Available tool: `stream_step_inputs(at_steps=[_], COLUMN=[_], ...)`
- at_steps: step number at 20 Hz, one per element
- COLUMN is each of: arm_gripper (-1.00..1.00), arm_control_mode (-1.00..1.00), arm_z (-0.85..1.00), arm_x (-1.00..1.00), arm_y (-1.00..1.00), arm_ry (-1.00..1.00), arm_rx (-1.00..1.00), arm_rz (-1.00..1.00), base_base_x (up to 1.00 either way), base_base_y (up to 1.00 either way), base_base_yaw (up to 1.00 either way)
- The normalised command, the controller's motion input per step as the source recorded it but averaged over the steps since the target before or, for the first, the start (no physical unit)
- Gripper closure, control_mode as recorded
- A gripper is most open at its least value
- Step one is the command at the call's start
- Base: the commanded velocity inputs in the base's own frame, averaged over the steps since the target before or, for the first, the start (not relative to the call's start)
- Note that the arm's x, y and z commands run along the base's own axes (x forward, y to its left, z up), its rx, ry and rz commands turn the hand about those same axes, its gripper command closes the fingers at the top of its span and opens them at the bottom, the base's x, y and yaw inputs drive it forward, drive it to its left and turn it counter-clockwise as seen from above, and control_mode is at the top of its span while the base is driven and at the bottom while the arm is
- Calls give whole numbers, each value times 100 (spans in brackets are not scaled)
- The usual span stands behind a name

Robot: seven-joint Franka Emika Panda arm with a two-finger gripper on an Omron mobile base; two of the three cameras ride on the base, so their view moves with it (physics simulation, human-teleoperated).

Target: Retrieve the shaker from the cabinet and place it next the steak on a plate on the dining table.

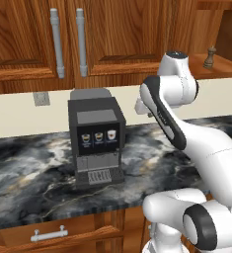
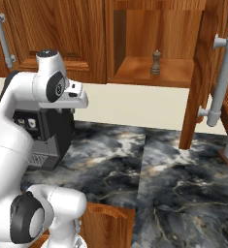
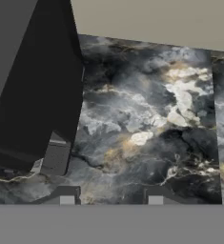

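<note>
The small brown shaker (image 2: 155, 62) stands upright on the shelf of the open cabinet (image 2: 135, 43), and it also appears at the upper right as the shaker (image 1: 210, 57) in the cabinet (image 1: 226, 34). My gripper (image 3: 111, 198) points down at the marbled counter, well below and left of the shaker. Its fingertips (image 3: 66, 196) stand apart, open, with bare stone between them. The steak, the plate and the dining table are out of view.
A black coffee machine (image 1: 96, 141) stands on the counter (image 1: 33, 173) just left of the hand. The cabinet's open door (image 2: 203, 72) with a grey bar handle (image 2: 222, 82) juts out at the right. Closed cabinet doors (image 1: 33, 34) hang above the machine.
</note>
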Motion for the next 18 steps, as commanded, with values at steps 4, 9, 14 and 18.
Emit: stream_step_inputs(at_steps=[4, 9, 14, 18], arm_gripper=[-100, -100, -100, -100], arm_control_mode=[-100, -100, -100, -100], arm_z=[0, 0, -2, -26], arm_x=[-29, -78, -72, -34], arm_y=[0, -1, -1, -9], arm_ry=[-8, -14, -7, 16], arm_rx=[0, 0, 0, 0], arm_rz=[0, 0, -1, -2], base_base_x=[0, 0, 0, 0], base_base_y=[0, 0, 0, 0], base_base_yaw=[0, 0, 0, 0])
